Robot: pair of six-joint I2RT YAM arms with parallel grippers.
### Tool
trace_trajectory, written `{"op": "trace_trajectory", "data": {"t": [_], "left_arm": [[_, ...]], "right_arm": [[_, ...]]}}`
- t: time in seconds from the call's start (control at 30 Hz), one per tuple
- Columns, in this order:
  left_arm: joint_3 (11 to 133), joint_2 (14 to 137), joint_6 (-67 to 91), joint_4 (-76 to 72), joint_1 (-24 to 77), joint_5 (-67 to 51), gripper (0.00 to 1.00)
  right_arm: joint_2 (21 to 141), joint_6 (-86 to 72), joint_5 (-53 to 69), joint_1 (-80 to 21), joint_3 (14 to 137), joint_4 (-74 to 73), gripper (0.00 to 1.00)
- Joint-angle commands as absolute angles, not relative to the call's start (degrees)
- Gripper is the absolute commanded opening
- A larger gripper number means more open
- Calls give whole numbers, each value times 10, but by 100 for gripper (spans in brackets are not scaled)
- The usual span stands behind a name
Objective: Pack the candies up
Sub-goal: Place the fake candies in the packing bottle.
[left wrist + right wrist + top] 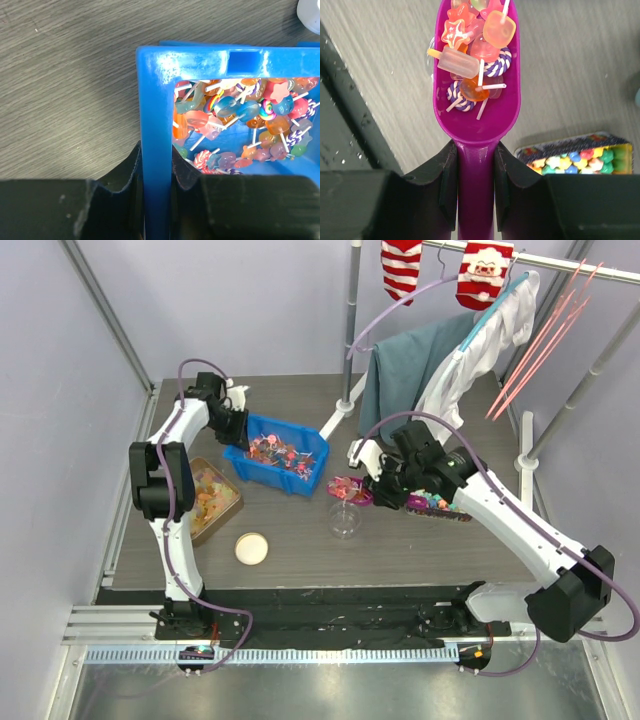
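We see the left pincer (155, 172) pinching the glossy wall of the blue plastic bin (155, 90), where the candies (240, 120), tiny translucent lollipops on white sticks, lie heaped. The right pincer (475, 160) clamps the handle of a smooth magenta scoop (476, 127) loaded with more. From above, the scoop shows at twelve o'clock of a clear cup (344, 521). The right wrist view shows us star-shaped sweets (572, 161), at four o'clock.

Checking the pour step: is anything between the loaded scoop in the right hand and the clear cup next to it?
Nothing visible. The right hand holds the purple scoop of candies right beside the clear cup; a round tan disc lies apart, to its left.
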State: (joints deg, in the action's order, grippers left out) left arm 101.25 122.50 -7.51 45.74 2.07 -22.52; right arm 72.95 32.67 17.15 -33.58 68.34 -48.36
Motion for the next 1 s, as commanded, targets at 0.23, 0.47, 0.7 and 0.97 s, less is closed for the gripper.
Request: {"op": "trace_trajectory", "data": {"t": [0.23,0.47,0.7,0.97], "left_arm": [[1012,1207,-74,503,17,-216,0],[993,1197,-76,492,17,-210,0],[977,1191,-77,483,17,-213,0],[960,1186,-76,467,17,-217,0]], "right_arm": [[696,352,162,-336,679,-570,1],[733,363,129,-337,692,-606,1],[777,368,107,-344,717,-641,1],[808,361,77,-361,745,-652,1]]}}
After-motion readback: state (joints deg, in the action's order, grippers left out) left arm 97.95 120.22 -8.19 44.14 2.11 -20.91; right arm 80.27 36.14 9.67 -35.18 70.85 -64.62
